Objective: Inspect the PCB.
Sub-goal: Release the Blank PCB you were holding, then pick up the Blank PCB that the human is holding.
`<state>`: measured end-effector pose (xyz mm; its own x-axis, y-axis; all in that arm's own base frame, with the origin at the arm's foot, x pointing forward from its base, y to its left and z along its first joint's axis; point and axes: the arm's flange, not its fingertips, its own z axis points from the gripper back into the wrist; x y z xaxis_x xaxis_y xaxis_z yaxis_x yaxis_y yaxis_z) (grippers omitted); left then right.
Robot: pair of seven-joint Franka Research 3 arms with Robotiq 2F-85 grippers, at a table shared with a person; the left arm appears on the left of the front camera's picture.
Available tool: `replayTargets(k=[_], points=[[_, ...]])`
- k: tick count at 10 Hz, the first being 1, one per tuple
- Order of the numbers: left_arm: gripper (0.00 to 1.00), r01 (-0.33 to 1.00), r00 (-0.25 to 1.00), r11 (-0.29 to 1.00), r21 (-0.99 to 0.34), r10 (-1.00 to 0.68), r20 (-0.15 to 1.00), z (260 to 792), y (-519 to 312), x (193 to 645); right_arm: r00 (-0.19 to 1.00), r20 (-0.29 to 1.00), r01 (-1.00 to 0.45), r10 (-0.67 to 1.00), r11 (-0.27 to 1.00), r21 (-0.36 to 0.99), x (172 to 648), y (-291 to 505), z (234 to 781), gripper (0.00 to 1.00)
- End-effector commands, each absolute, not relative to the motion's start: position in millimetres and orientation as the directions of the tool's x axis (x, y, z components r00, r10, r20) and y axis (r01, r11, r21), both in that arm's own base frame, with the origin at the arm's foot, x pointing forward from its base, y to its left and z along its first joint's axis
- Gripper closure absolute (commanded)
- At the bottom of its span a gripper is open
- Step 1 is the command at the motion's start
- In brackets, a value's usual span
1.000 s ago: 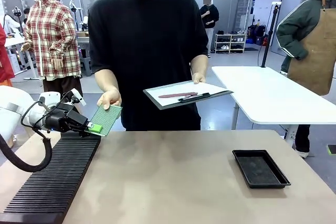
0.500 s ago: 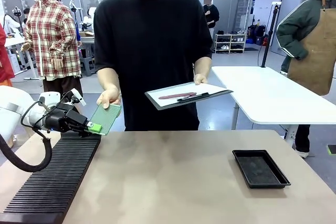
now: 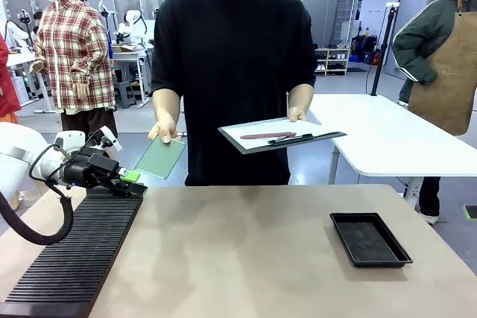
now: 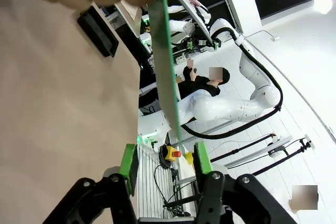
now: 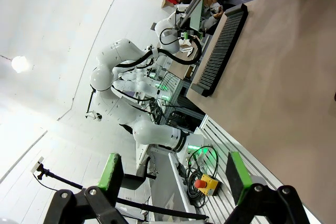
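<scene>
The clipboard bears white paper; the tray sits apart; a hand holds the PCB. Left gripper and right gripper gape, empty.

Person's hand holding the PCB, left claw just beside it, not touching, black tray on the table
</scene>
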<state>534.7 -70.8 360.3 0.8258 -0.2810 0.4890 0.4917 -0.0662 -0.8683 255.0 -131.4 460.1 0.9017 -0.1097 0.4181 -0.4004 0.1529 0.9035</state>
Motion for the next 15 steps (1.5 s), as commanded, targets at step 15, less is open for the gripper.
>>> replayTargets(k=[15], points=[[0.01,0.494,0.824,-0.069,-0.867,-0.281,0.492,359,-70,532,0.893,0.436,-0.42,-0.111,0.144,0.896,255,-133,462,0.0]])
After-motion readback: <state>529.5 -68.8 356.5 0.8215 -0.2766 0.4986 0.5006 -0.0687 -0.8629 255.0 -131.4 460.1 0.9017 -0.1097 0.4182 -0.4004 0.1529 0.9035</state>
